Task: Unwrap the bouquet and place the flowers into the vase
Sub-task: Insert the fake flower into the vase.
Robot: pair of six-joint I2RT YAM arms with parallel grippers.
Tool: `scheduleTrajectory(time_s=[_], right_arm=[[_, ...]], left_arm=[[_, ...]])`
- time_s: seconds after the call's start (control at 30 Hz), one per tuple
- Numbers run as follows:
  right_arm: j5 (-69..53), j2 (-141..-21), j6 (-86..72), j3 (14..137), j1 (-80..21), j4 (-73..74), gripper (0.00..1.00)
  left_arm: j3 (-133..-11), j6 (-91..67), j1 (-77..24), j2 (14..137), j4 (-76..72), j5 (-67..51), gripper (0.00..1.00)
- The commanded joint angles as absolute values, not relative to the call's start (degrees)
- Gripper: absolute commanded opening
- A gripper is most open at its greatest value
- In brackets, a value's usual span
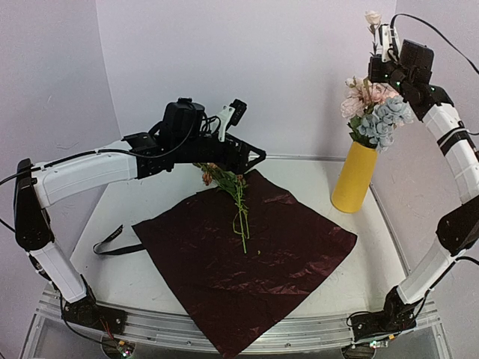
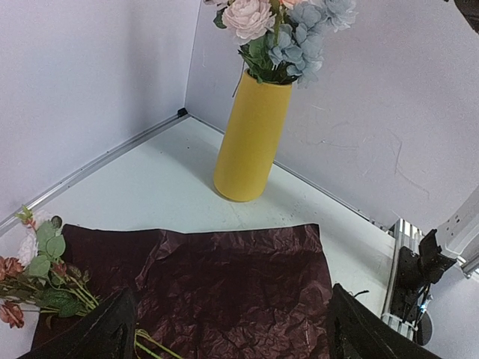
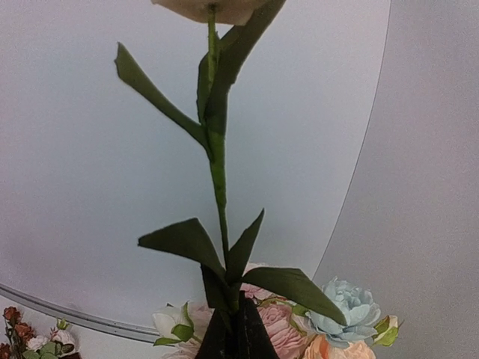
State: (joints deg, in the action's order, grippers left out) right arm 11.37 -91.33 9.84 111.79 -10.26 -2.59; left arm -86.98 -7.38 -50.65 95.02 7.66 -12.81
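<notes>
Wrap, dark red, lies open and flat mid-surface. It is turned like a diamond, with its near corner over the surface's near edge. Loose flowers lie on its far corner. Their long axis runs far-to-near, heads toward the far edge, green stems pointing at the near edge. Left claw hovers just above the heads, jaws wide, holding nothing. Black ribbon lies on the surface by the wrap's left corner. Mustard-yellow vase stands upright near the far right corner, mouth up, with pink and blue-grey blooms in it. Right claw is above the vase, pinched tight on a cream rose. Stem is vertical, bloom up, lower end between the fingers.
</notes>
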Motion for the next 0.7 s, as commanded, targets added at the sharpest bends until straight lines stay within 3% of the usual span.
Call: scheduleTrajectory(time_s=[0.0,0.53,0.6,0.67], right_arm=[[12.31,-90.25,9.39,109.84,-10.13,-3.44,0.0],[19.02,-87.21,4.34,93.26,-10.07,-3.44,0.0],[18.33,-86.65,3.98,93.33,-10.14,-3.43,0.08],[17.79,-86.19,3.96,94.14,-10.13,-3.45,0.24]], left_arm=[[-89.66,-6.6,-50.34,95.03,7.77,-13.88,0.89],[-86.64,-7.32,-50.36,92.28,7.74,-13.32,0.89],[-86.4,-7.3,-50.36,91.97,7.74,-13.27,0.89],[-86.23,-7.3,-50.36,91.78,7.72,-13.12,0.89]])
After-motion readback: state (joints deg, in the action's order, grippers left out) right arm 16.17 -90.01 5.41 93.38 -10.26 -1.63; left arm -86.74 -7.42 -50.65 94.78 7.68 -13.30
